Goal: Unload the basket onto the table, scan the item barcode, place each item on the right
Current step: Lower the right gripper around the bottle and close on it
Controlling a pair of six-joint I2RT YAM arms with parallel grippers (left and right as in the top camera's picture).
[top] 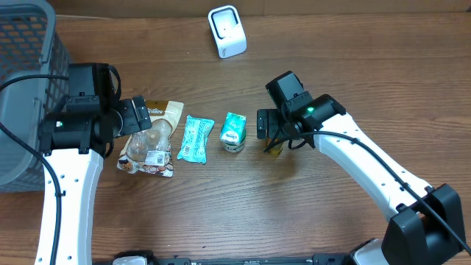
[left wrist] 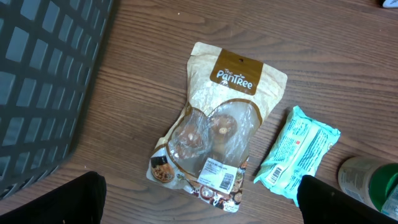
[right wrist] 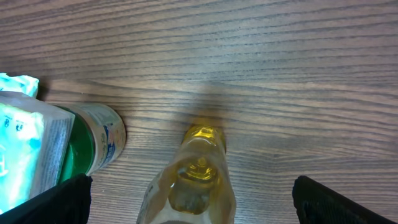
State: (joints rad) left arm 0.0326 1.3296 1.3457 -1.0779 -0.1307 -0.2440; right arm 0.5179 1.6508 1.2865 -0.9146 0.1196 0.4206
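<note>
Wooden tabletop (top: 221,213), white scanner (top: 227,31) at twelve o'clock. Left gripper (left wrist: 205,200) hangs wide open, empty, above the snack pouch (left wrist: 217,137). Right gripper (right wrist: 193,200), angled down, gapes empty over the yellow bottle (right wrist: 196,174) at the green container's (top: 233,134) three o'clock.

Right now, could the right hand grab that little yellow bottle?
Probably yes: the right hand hangs open right over the yellow bottle, and the green container beside it sits apart.

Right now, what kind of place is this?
Probably a pretend shop checkout: a white plastic barcode scanner, a grey plastic mesh basket, and packaged snacks like the brown paper pouch on a wooden table.
</note>
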